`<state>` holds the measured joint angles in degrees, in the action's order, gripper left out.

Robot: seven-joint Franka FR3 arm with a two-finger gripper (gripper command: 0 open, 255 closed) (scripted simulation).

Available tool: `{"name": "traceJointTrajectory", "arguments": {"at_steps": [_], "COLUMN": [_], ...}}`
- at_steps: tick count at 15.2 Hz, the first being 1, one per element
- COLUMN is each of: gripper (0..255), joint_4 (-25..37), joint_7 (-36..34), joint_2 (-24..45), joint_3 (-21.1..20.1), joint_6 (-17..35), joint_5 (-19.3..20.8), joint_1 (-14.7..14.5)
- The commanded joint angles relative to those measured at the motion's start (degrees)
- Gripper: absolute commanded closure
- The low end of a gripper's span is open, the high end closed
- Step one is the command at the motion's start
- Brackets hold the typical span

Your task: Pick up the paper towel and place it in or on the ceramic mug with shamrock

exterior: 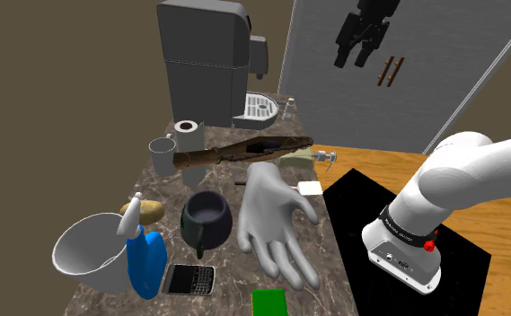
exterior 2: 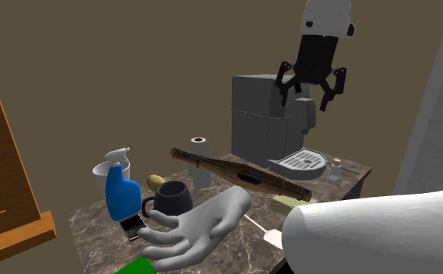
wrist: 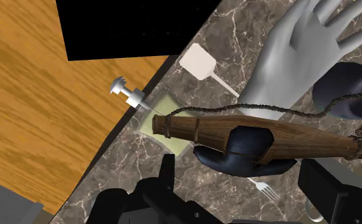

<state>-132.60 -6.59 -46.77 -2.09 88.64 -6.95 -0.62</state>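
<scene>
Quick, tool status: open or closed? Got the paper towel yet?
Tool: open, holding nothing. The paper towel stands well below it, not grasped.

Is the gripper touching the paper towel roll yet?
Apart. In the second exterior view the gripper hangs high by the top of the coffee machine, while the paper towel roll stands on the counter far below.

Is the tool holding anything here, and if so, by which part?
Nothing is held. The tool hangs open above the counter, jaws apart with nothing between them; the paper towel stands on the counter.
</scene>
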Motion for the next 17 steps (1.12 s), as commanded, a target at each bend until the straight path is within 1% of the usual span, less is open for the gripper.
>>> {"name": "traceJointTrajectory", "arguments": {"at_steps": [1,10,17], "gripper": [0,0,0], "joint_4": [0.0,3.7,9.9], "joint_7": [0.0,-0.7,-2.3], "joint_2": [0.0,14.8,27.7], "joint_3": [0.0,-7.4,-13.2], "joint_6": [0.0,11.9,19.1], "joint_5": [0.0,-1.1,0.8], "joint_1": [0.0,-3.4,-5.1]}}
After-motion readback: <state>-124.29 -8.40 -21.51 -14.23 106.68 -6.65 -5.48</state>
